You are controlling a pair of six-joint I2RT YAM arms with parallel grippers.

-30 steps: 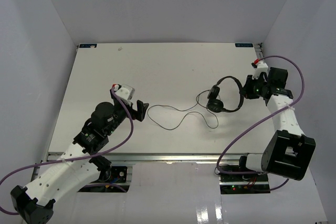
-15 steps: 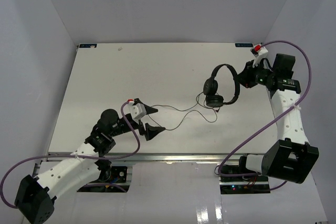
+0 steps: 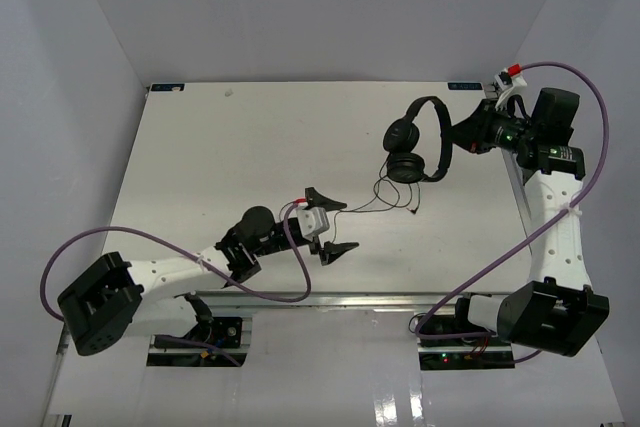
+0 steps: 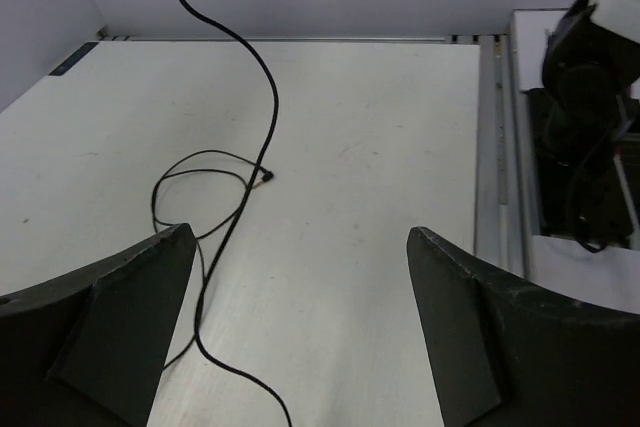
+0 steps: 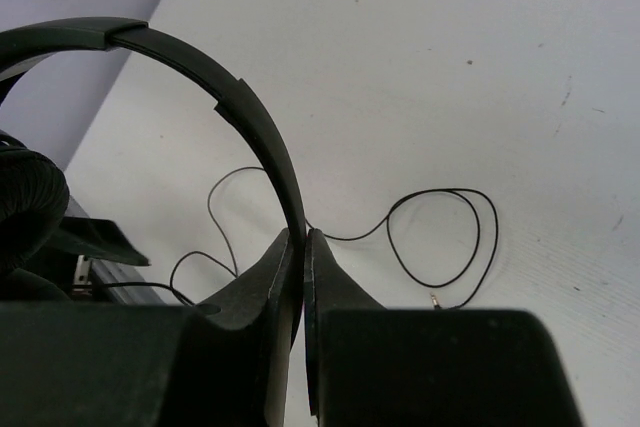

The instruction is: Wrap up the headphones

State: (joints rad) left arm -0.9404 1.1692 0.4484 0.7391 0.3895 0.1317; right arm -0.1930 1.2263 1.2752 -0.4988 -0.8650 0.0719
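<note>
The black headphones [image 3: 412,140] hang lifted above the table's far right. My right gripper [image 3: 458,137] is shut on their thin headband [image 5: 262,137], seen pinched between the jaws of the right gripper [image 5: 303,239] in the right wrist view. An earcup [image 5: 25,209] shows at the left edge there. The thin black cord [image 3: 365,208] trails from the earcups down to the table and loops [image 5: 482,237] near its plug [image 5: 435,298]. My left gripper [image 3: 331,223] is open and empty well above the table, with the cord [image 4: 268,97] running past its left finger [image 4: 120,332].
A metal rail [image 3: 400,298] runs along the table's near edge. White walls close in the table at the left, back and right. The right arm's base [image 4: 590,137] stands at the right in the left wrist view. Purple cables [image 3: 500,247] hang from both arms.
</note>
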